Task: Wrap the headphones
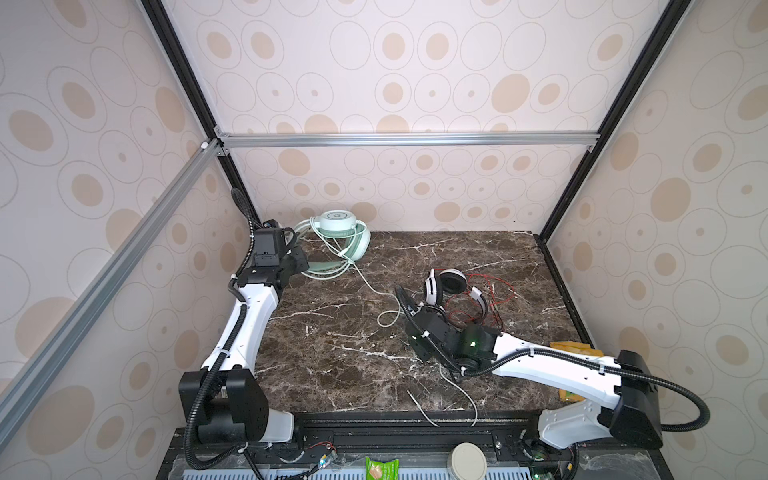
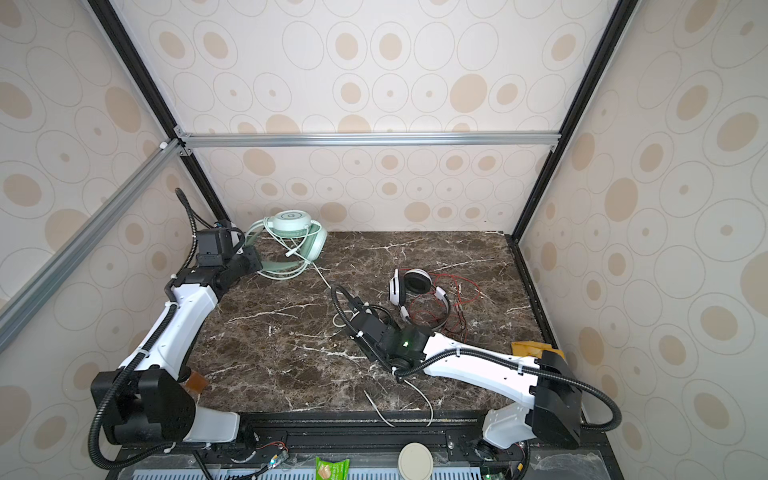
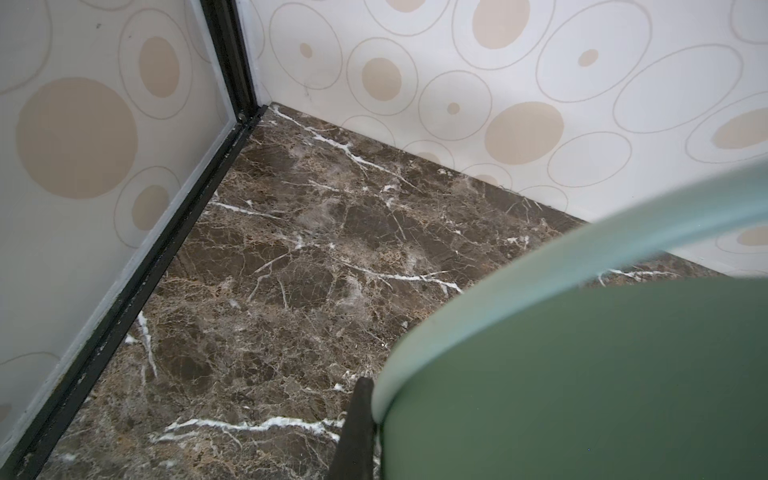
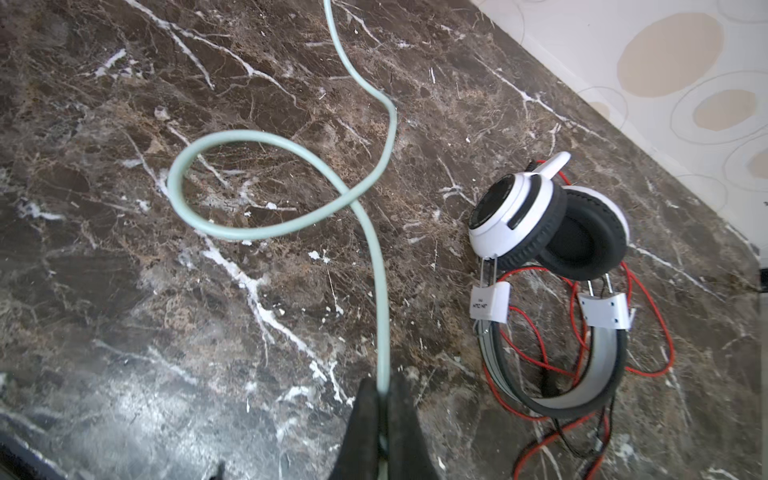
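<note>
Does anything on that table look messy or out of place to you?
Yes. Around the white headset, its thin red cable sprawls in loose tangles. The pale green cable trails from the mint-green headset across the table in a loop, pinched in the right tool.

Left wrist view: mint-green headset [image 3: 582, 365] was blurred, cut off by the frame edge, and hid most of the left fingers [image 3: 358, 428]. Right wrist view: red cable [image 4: 540, 449] ran off-frame.

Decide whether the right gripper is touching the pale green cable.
Touching. The right wrist view shows the right gripper pinching the pale green cable, which disappears between its closed jaws.
</note>
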`<state>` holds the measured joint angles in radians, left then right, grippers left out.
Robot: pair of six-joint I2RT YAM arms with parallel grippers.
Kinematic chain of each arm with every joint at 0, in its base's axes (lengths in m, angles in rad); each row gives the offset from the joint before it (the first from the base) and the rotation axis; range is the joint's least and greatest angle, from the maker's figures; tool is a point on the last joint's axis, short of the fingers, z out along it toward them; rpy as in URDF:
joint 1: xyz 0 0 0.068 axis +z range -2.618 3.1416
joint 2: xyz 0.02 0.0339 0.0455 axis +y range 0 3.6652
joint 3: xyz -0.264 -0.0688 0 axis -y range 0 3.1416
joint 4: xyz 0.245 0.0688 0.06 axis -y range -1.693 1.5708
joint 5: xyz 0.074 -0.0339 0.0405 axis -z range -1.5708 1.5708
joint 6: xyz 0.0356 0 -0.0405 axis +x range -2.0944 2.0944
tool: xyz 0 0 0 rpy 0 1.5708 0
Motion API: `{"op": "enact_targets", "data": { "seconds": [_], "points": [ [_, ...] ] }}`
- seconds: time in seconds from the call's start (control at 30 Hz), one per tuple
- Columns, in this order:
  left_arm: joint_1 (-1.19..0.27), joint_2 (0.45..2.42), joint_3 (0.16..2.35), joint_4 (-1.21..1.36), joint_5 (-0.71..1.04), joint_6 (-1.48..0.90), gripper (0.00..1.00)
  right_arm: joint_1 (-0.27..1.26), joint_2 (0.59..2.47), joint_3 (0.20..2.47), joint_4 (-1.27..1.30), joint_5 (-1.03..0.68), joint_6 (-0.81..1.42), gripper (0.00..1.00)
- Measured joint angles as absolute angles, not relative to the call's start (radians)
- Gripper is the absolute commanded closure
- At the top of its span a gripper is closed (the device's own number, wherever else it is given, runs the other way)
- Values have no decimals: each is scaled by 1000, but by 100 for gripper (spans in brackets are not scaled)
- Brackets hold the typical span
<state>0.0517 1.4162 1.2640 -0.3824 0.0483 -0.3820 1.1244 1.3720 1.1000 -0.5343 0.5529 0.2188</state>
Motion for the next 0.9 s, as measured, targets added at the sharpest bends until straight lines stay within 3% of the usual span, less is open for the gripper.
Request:
{"op": "enact_targets", "data": {
  "seconds": [0.47,0.9],
  "points": [
    [105,1441,1264,-403,-64,-406,100,1248,1129,1082,-779,755,224,100],
    [146,1449,1264,-436,-130,-451,100,1285,1072,1020,-991,853,360,100]
  ]
}}
